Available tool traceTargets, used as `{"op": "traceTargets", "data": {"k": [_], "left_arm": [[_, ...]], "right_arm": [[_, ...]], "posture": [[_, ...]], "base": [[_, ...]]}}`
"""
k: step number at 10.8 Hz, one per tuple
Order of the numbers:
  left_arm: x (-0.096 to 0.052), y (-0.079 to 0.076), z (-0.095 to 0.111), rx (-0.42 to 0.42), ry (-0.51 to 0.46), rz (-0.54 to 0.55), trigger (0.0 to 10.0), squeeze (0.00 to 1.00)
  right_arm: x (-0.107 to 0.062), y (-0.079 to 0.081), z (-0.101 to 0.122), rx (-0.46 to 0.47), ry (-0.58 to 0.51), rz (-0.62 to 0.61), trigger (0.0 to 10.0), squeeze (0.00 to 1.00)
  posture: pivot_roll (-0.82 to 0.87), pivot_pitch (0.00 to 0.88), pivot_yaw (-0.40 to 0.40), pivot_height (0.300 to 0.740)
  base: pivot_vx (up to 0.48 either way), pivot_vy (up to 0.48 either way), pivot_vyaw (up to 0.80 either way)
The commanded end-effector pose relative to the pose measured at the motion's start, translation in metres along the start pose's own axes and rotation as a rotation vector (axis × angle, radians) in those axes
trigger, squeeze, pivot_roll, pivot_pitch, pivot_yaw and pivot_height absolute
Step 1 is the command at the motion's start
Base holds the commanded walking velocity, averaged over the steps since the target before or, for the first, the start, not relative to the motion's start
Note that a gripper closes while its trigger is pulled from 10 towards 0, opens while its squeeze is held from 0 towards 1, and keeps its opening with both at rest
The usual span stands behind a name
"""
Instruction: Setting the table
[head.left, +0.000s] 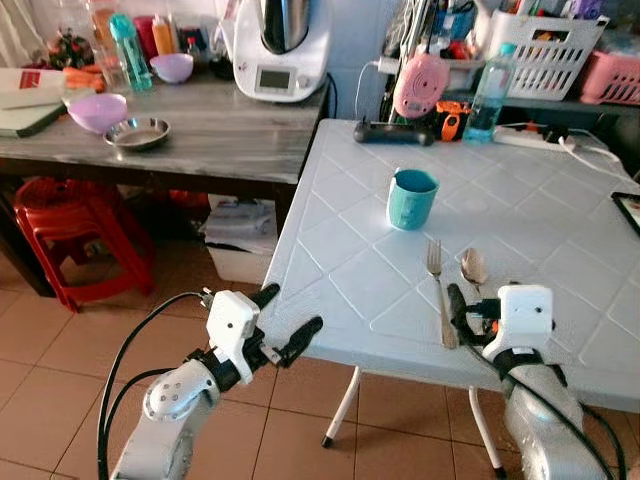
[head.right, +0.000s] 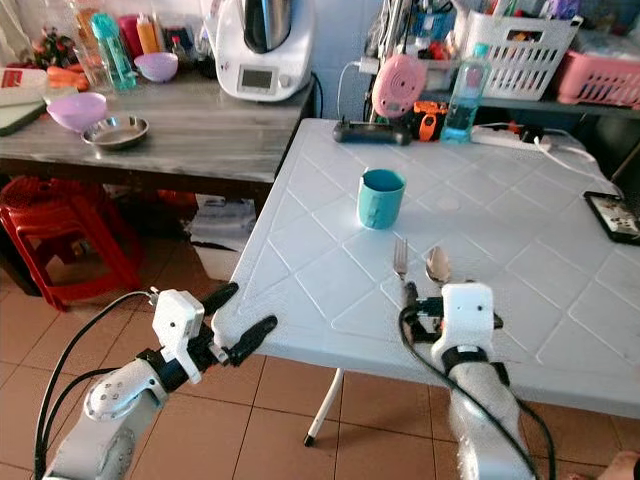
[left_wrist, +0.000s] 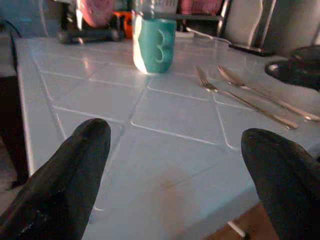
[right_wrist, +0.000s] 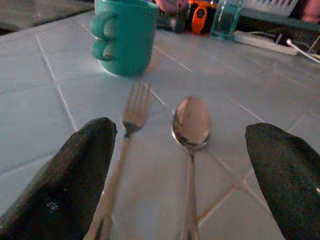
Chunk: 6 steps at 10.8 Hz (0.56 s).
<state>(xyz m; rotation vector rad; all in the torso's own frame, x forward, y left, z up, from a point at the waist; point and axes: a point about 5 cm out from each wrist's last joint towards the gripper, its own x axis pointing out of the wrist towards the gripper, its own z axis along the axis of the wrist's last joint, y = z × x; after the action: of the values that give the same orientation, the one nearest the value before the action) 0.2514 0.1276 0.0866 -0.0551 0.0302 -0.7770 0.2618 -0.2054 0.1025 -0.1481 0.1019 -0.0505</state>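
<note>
Fork (head.left: 436, 285) and spoon (head.left: 474, 272) lay side by side, close but not touching, near the front edge of the white table (head.left: 340, 260), handles toward that edge, fork on the robot's left of the spoon. Teal mug (head.left: 412, 198) stood upright further in, behind the fork tines, apart from both. Right gripper (right_wrist: 185, 175) sat low over the front edge with fingers spread wide; in the right wrist view the fork and spoon handles ran between the two black fingers (right_wrist: 75, 170), not clamped. Could not tell whether a finger touched the fork handle. Left gripper (head.left: 290, 320) hung off the table's front left corner, just beside the edge, fingers apart and holding nothing; the left wrist view looked across the tabletop at the mug, fork and spoon.

Back edge of the table: black power strip (head.left: 395, 131), pink round device (head.left: 420, 85), orange and black gadget (head.left: 452, 120), clear blue-tinted water bottle (head.left: 490, 95), white extension lead (head.left: 530, 138). Dark phone (head.right: 612, 215) lay at the right edge. White basket (head.left: 545, 50) and pink basket (head.left: 610, 75) were on a shelf behind.

Grey wooden counter (head.left: 220, 140) stood to the left, touching or nearly touching the table's back left corner. On it: white kitchen machine (head.left: 280, 50), steel bowl (head.left: 137, 132), two purple bowls (head.left: 97, 110), teal bottle (head.left: 130, 50). Red plastic stools (head.left: 70, 235) stacked under it, white box (head.left: 240, 240) beside them on the tiled floor (head.left: 60, 340).
</note>
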Motion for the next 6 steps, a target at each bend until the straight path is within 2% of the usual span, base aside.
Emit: {"op": "traceTargets", "data": {"k": [1,3,6], "left_arm": [[0.002,-0.001,0.004,0.003,0.002,-0.042,10.0,0.00],[0.001,0.005,0.004,0.018,0.015,-0.051,10.0,0.00],[0.000,0.004,0.003,0.017,0.025,-0.063,10.0,0.00]], "right_arm": [[0.004,-0.004,0.000,0.006,0.016,-0.003,10.0,0.00],[0.012,-0.009,0.005,0.032,0.019,-0.005,10.0,0.00],[0.024,-0.007,0.009,0.054,0.035,0.026,10.0,0.00]], "posture": [[-0.01,0.000,-0.010,0.740],[0.00,0.000,-0.012,0.740],[0.01,0.000,-0.009,0.740]], "base": [[0.000,0.000,0.00],[0.000,0.000,0.00],[0.000,0.000,0.00]]}}
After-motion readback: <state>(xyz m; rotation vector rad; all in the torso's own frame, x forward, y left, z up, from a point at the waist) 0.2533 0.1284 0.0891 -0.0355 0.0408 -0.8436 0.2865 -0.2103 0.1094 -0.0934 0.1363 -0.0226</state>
